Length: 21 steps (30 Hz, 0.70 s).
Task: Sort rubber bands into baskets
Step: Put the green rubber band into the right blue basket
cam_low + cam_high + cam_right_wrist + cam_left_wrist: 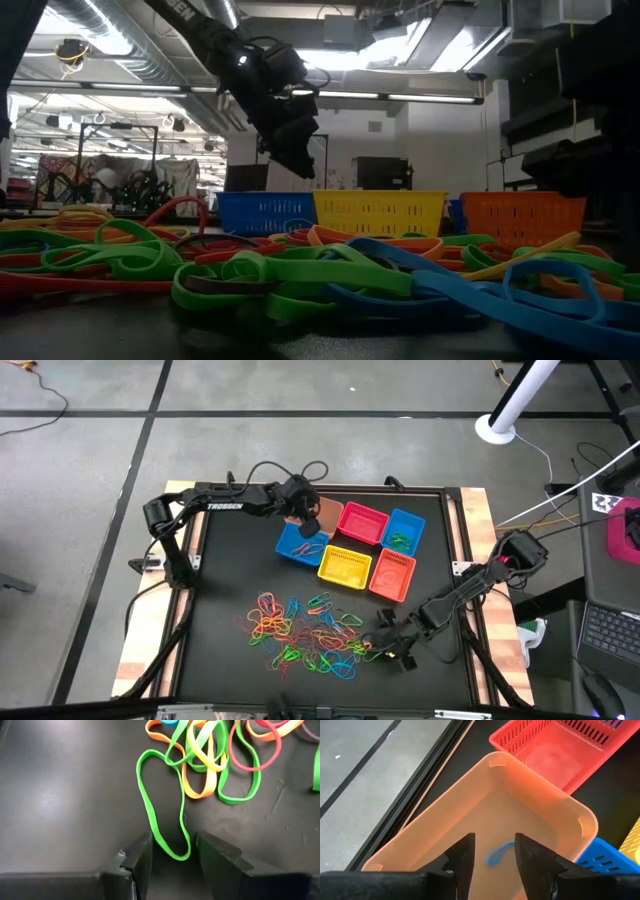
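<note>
My left gripper (pixel 308 518) hangs open over the tan-orange basket (pixel 540 790), fingers slanting down. A small blue rubber band (pixel 499 854) lies on that basket's floor, showing between the fingers (pixel 465 855) in the left wrist view. My right gripper (pixel 392 648) is low at the right end of the pile of rubber bands (pixel 300 630) and is open. Its fingers stand on either side of the near end of a long green rubber band (pixel 175 855) that lies flat on the black mat. Whether they touch it I cannot tell.
Beside the tan-orange basket stand a red basket (pixel 362 523), two blue baskets (pixel 403 530) (pixel 300 546), a yellow basket (pixel 345 566) and an orange basket (pixel 392 576). Orange, yellow and red bands (pixel 205 765) lie tangled just beyond the green one. Bare mat (pixel 225 560) lies at the left.
</note>
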{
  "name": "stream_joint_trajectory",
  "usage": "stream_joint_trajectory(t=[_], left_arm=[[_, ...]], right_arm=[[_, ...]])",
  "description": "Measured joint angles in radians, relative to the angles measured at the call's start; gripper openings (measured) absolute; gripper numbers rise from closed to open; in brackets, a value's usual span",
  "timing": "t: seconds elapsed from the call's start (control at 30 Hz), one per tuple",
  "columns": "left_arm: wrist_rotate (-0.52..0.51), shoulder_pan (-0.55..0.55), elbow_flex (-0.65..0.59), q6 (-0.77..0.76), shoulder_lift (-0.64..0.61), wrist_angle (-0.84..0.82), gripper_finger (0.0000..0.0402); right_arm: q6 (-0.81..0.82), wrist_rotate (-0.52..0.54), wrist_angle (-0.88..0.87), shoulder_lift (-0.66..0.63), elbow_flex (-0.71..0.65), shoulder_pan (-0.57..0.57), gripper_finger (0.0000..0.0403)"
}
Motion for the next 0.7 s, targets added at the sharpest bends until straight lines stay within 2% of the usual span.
stream_joint_trajectory(t=[0.17, 0.27, 0.4, 0.57, 0.7], left_arm=[[0.001, -0.016, 0.000, 0.003, 0.000, 0.000, 0.0134], [0.000, -0.028, 0.000, 0.022, 0.000, 0.000, 0.0134], [0.001, -0.043, 0.000, 0.032, 0.000, 0.000, 0.0134], [0.001, -0.061, 0.000, 0.032, 0.000, 0.000, 0.0134], [0.001, -0.070, 0.000, 0.033, 0.000, 0.000, 0.0134]], right_arm=[[0.000, 0.004, 0.001, 0.010, 0.001, 0.000, 0.0156], [0.000, 0.008, -0.003, 0.011, 0.001, 0.000, 0.0138], [0.007, 0.009, -0.011, 0.012, 0.001, -0.002, 0.0086], [0.106, 0.010, -0.026, 0.012, 0.001, -0.002, 0.0011], [0.190, 0.005, -0.024, -0.003, 0.000, -0.002, 0.0020]])
